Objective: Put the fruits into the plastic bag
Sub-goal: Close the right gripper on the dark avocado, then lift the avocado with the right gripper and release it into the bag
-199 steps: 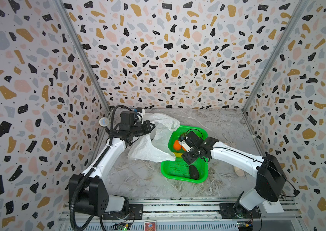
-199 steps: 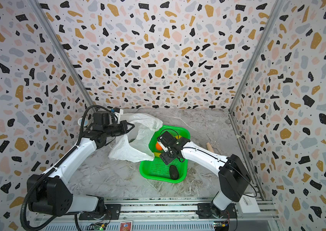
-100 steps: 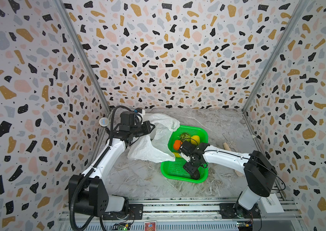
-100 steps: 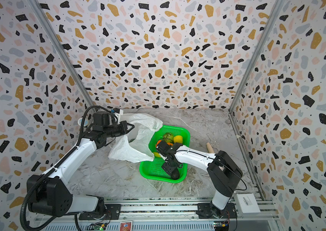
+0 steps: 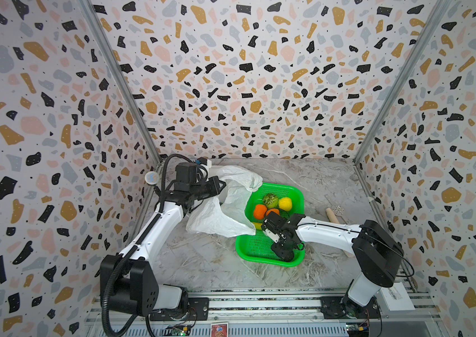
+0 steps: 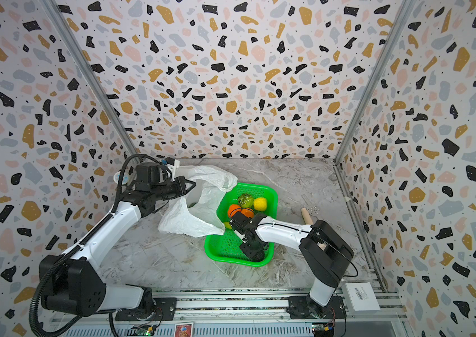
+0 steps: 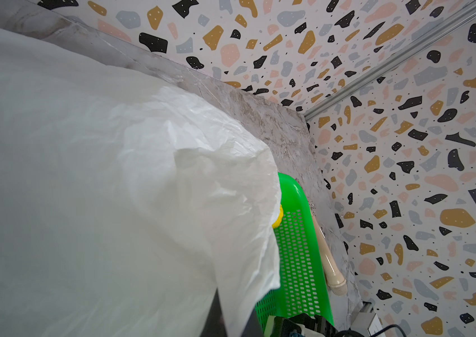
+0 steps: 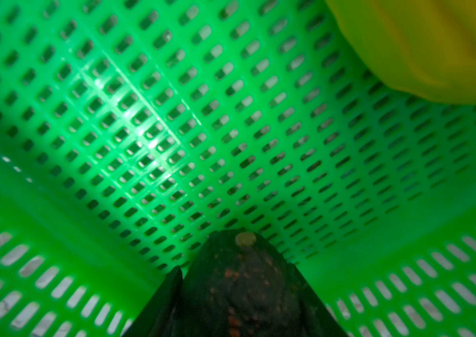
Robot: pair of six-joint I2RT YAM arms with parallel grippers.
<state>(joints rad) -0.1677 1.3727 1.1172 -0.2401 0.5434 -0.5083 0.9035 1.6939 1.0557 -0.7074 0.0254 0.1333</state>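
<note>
Fruits (image 5: 270,201) are sitting in the green tray (image 5: 255,248), beside the bag (image 5: 222,218). Left gripper (image 5: 221,184) is pinching the bag's rim tight, holding it raised. Right gripper (image 5: 284,253) is reaching into the tray, its part-open fingers (image 8: 169,294) pressing both sides of an avocado (image 8: 242,286).

I see the plastic bag (image 5: 225,210), white, thin and crinkled, with its upper edge raised off the table and its lower corner lying over the rim of the green tray (image 5: 252,251). In the far part of the tray sit a bumpy green fruit (image 5: 270,200) and, just beside it, a yellow lemon-like fruit (image 5: 285,203). In front of them lie an orange round (image 5: 259,211) and a second orange round (image 5: 273,211), close together. The banana (image 5: 257,225) is mostly hidden by the right gripper. A dark avocado (image 8: 239,289), with reddish specks and a pale stem nub, lies at the tray's near side.
</note>
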